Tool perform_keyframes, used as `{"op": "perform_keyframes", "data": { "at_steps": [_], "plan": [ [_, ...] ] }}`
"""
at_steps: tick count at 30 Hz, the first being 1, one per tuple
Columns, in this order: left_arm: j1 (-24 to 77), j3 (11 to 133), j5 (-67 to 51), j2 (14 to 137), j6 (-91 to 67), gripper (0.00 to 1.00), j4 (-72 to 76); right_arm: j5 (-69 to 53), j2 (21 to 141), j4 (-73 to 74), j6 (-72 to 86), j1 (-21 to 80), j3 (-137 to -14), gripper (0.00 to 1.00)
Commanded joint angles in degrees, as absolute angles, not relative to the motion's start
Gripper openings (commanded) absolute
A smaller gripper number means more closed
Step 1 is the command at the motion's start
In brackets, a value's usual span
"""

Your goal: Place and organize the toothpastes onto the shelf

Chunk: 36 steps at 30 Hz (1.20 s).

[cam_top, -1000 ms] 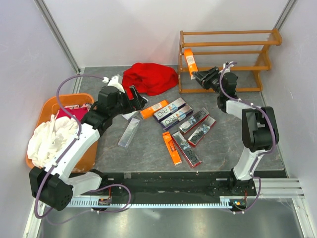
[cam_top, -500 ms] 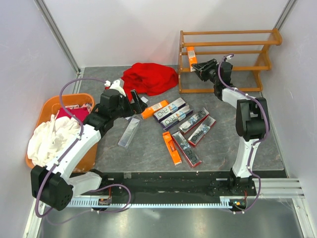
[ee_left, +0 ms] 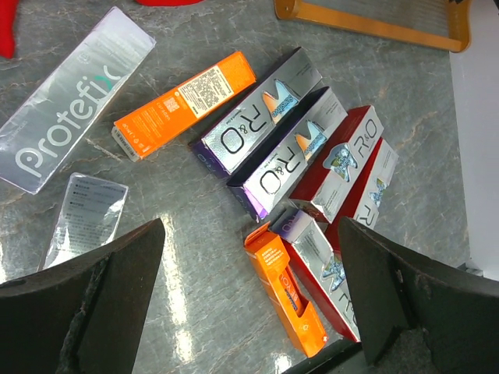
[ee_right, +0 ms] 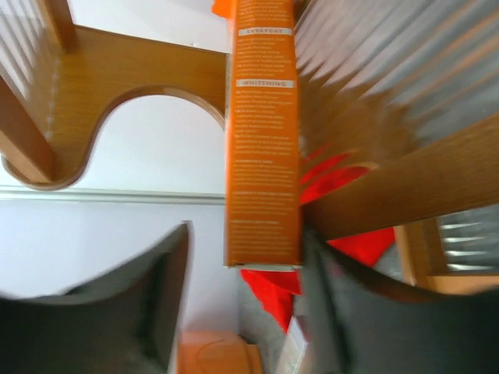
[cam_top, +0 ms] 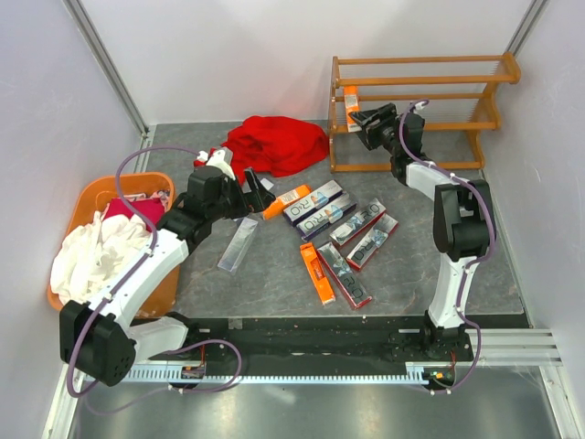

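Grey stone-look table (cam_top: pixel 265 293) between white walls, wooden shelf (cam_top: pixel 420 62) upper right, orange toothpaste box (ee_right: pixel 263 140) at its middle tier's left end, between right claw's (ee_right: pixel 248 234) parted fingers, left claw (cam_top: pixel 254 190) wide apart above scattered boxes (ee_left: pixel 269 117) at centre.

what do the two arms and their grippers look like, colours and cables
Both the left arm and right arm have white links with bulky black joints. A purple-grey cable loops along each. The left gripper and right gripper are black, with broad matte dark fingers.
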<state>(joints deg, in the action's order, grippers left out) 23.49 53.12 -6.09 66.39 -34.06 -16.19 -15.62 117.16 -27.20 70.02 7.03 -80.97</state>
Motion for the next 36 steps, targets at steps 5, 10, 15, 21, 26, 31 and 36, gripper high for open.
{"op": "perform_keyframes", "data": {
  "at_steps": [5,10,15,21,26,31,36],
  "plan": [
    [23.55,53.00,-6.59,66.27,-34.81,1.00,-13.71,-15.91,113.04,-27.34,66.98,7.38,-78.84,0.98],
    [23.55,53.00,-6.94,66.62,-34.63,1.00,-13.71,-15.73,111.27,-22.86,64.95,7.38,-78.40,0.98],
    [23.55,53.17,-7.29,66.80,-34.45,1.00,-13.71,-16.43,110.83,-21.36,64.07,7.38,-77.96,0.98],
    [23.82,53.00,-8.43,66.71,-34.28,1.00,-13.45,-16.87,106.27,-25.83,64.08,7.29,-71.90,0.98],
    [26.19,52.56,-8.44,68.02,-34.36,1.00,-12.66,-16.79,100.03,-24.79,60.65,7.21,-65.93,0.98],
    [31.37,52.64,-6.69,71.27,-36.56,1.00,-13.27,-15.74,91.42,-21.01,55.99,7.12,-58.63,0.98],
    [36.20,52.65,-5.36,76.45,-39.46,0.95,-14.41,-14.06,82.20,-13.47,48.98,7.03,-53.10,0.98]
  ]
}}
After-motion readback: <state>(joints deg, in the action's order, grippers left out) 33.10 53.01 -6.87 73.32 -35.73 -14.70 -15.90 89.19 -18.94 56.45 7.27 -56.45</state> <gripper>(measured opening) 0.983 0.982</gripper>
